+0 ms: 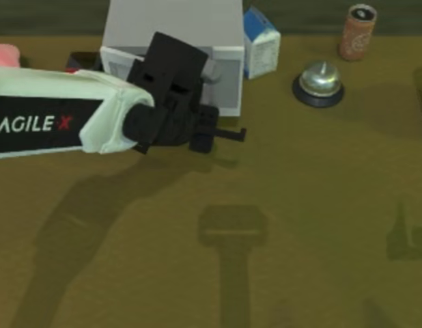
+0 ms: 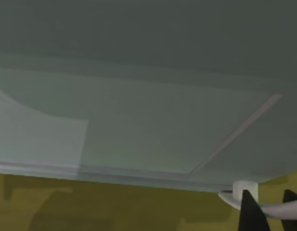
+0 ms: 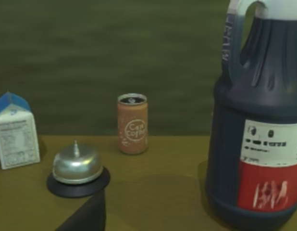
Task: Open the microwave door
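Note:
The white microwave (image 1: 171, 20) stands at the back middle of the table. Its door (image 1: 228, 85), a white panel with a grey window, faces front and is partly hidden under my left arm. The left wrist view is filled by the door (image 2: 139, 125), with its white handle (image 2: 244, 188) at the lower edge. My left gripper (image 1: 231, 133) reaches in from the left and sits just in front of the door. The handle bar runs between its dark fingers (image 2: 252, 214), and the gripper (image 2: 273, 208) is open around it. My right gripper (image 3: 88, 216) shows only as a dark part, off the top view.
A blue-and-white milk carton (image 1: 260, 41) stands right of the microwave. Further right are a silver bell (image 1: 319, 82) and an orange can (image 1: 358, 31). A big dark jug (image 3: 259, 120) stands close to my right wrist. A pink thing (image 1: 3, 53) lies at the back left.

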### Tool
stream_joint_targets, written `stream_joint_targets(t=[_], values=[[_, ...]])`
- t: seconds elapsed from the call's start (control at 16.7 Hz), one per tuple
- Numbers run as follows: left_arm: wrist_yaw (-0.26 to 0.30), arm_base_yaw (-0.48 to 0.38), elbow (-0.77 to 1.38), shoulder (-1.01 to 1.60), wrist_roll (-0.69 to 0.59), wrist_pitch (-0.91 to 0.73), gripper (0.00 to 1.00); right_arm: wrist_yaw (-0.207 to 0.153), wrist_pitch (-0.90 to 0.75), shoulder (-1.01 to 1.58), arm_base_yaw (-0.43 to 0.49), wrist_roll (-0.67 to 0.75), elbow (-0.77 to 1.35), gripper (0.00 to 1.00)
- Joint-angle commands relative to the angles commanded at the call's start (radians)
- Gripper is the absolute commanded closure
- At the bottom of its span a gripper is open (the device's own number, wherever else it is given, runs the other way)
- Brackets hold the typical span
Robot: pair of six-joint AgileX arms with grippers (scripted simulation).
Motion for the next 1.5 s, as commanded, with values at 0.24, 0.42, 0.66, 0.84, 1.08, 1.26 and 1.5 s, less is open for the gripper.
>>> stream_joint_targets(t=[0.24, 0.42, 0.66, 0.84, 1.08, 1.26, 1.5], values=[[0.000, 0.000, 0.000, 0.000, 0.000, 0.000, 1.00, 0.000, 0.000, 0.000, 0.000, 0.000, 0.000, 0.00], [0.000, 0.000, 0.000, 0.000, 0.000, 0.000, 1.00, 0.000, 0.000, 0.000, 0.000, 0.000, 0.000, 0.00], [0.000, 0.000, 0.000, 0.000, 0.000, 0.000, 1.00, 0.000, 0.000, 0.000, 0.000, 0.000, 0.000, 0.00], [0.008, -0.008, 0.003, 0.002, -0.006, -0.001, 1.00, 0.000, 0.000, 0.000, 0.000, 0.000, 0.000, 0.00], [0.027, 0.006, -0.021, -0.018, 0.026, 0.011, 1.00, 0.000, 0.000, 0.000, 0.000, 0.000, 0.000, 0.00], [0.039, 0.014, -0.038, -0.027, 0.046, 0.016, 1.00, 0.000, 0.000, 0.000, 0.000, 0.000, 0.000, 0.00], [0.039, 0.014, -0.038, -0.027, 0.046, 0.016, 1.00, 0.000, 0.000, 0.000, 0.000, 0.000, 0.000, 0.00]])
